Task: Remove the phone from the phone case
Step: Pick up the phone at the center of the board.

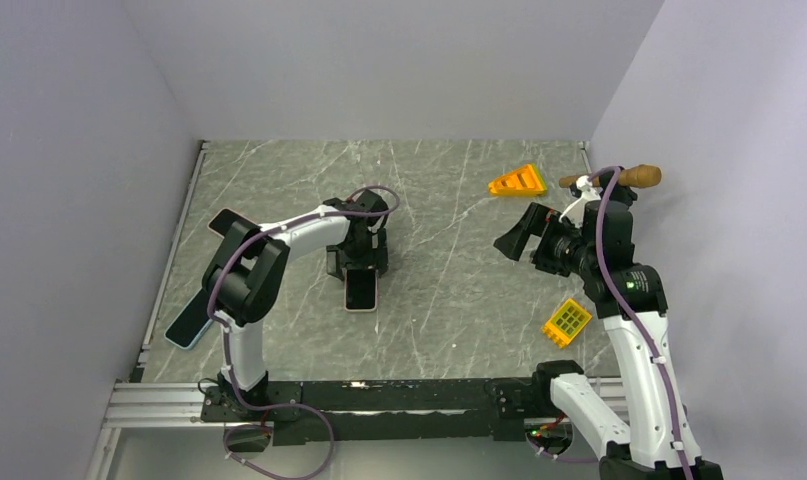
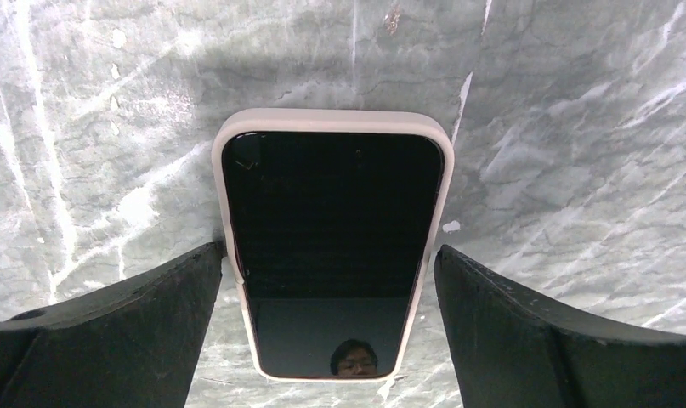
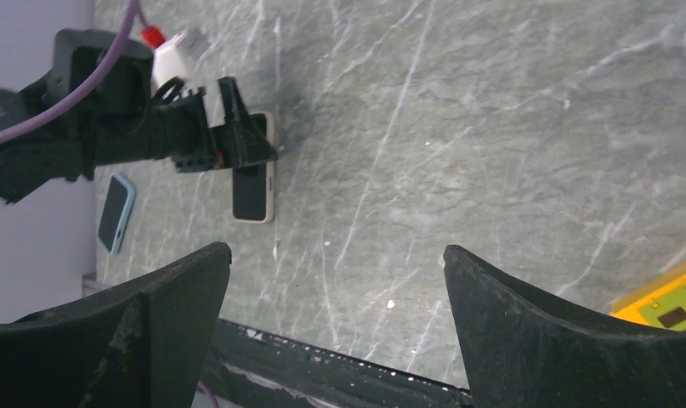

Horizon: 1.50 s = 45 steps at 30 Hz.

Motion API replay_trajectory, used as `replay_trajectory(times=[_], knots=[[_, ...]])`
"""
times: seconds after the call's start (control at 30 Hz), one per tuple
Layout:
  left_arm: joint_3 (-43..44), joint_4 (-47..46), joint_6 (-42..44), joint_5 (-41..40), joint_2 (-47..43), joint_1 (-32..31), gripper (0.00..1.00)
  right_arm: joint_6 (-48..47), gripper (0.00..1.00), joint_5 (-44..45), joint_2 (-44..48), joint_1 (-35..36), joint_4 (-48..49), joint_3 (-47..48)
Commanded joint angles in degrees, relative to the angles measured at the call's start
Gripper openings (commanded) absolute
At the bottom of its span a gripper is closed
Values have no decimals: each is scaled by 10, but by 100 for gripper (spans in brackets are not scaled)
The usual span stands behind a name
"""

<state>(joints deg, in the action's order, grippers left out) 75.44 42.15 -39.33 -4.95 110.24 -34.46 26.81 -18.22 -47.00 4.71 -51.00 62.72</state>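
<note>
- The grey marbled surface [image 1: 449,330] carried everything and was walled on three sides.
- We counted two arms. The left arm [image 1: 279,232] reached out over the middle of the surface, while the right arm [image 1: 634,330] stood raised at the right side, well apart from the job.
- We counted two tools. The left tool [image 2: 329,259] hung low with its jaws spread, gripping nothing. The right tool [image 3: 335,255] was likewise spread wide and empty, up off the surface.
- We counted three phones. The phone [image 2: 335,221] of the task lay flat, screen up, seated in its pale case [image 2: 335,117] directly under the left tool, so the left arm was much the nearer.
- Its long axis ran straight out from the left tool, whose two fingers [image 2: 152,297] straddled its narrow width near the middle of its length. The one on the left of the wrist view seemed to touch the case edge, and the other stood just apart. We judged that closing would pinch the case across its width.
- A second phone [image 1: 189,322], in a blue case, lay near the left edge, and a third phone [image 1: 224,222] showed partly behind the left arm.
- Of small things we counted one orange wedge [image 1: 517,181], one yellow grid block [image 1: 566,322] and one brown stick-like thing [image 1: 629,178], all at the right.
</note>
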Motion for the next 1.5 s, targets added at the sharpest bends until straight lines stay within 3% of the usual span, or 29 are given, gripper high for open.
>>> replay_trajectory(times=[0.0, 0.1, 0.3, 0.53, 0.67, 0.73, 0.77, 1.23, 1.47], knots=[[-3, 11, -23, -19, 35, -8, 99, 32, 100, 60, 5, 1, -15, -11], [-7, 7, -26, -14, 42, -8, 97, 35, 100, 52, -1, 2, -21, -14], [-27, 4, -27, -25, 43, -9, 83, 23, 100, 33, 0, 2, -17, -3], [-55, -12, -21, -30, 16, -8, 50, 3, 100, 9, -13, 2, -19, -11], [-81, -30, -17, -22, -24, -8, 23, -3, 100, 8, -24, 13, -17, -32], [-108, -60, -18, -4, -66, -7, 3, -2, 100, 15, -27, 22, -14, -43], [-122, -78, -21, 10, -85, -7, 0, -1, 100, 18, -29, 27, -10, -49], [-197, -120, -132, 55, -295, -5, 0, 56, 100, 50, -90, 154, 89, -132], [-278, -219, -245, 140, -383, -3, 0, 96, 100, 102, -149, 304, 158, -131]])
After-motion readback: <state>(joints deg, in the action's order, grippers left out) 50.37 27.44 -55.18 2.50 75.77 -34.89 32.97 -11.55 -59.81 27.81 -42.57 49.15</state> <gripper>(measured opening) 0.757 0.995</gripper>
